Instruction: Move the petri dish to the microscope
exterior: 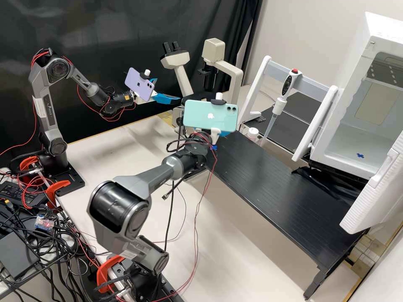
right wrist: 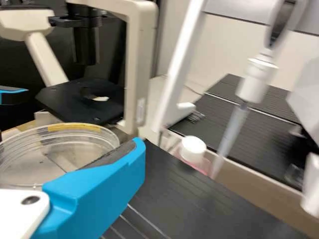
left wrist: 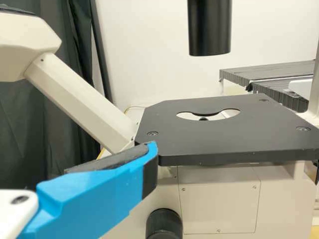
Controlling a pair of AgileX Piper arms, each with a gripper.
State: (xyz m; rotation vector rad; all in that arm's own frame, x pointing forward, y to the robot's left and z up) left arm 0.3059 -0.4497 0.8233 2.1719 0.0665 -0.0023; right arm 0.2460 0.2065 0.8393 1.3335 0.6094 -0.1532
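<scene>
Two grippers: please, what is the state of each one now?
Left gripper: open, empty.
Right gripper: closed on the petri dish.

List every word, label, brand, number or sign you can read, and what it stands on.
No text reads clearly enough to quote.
Far arm's link: print too small.
Black power brick: print too small.
Teal phone, purple phone: a logo each, no readable words.

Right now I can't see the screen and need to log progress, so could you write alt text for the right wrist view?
Clear petri dish, apparently gripped, against the right arm's blue finger. Beyond stands a microscope with black stage; a pipette hangs nearby.
</scene>
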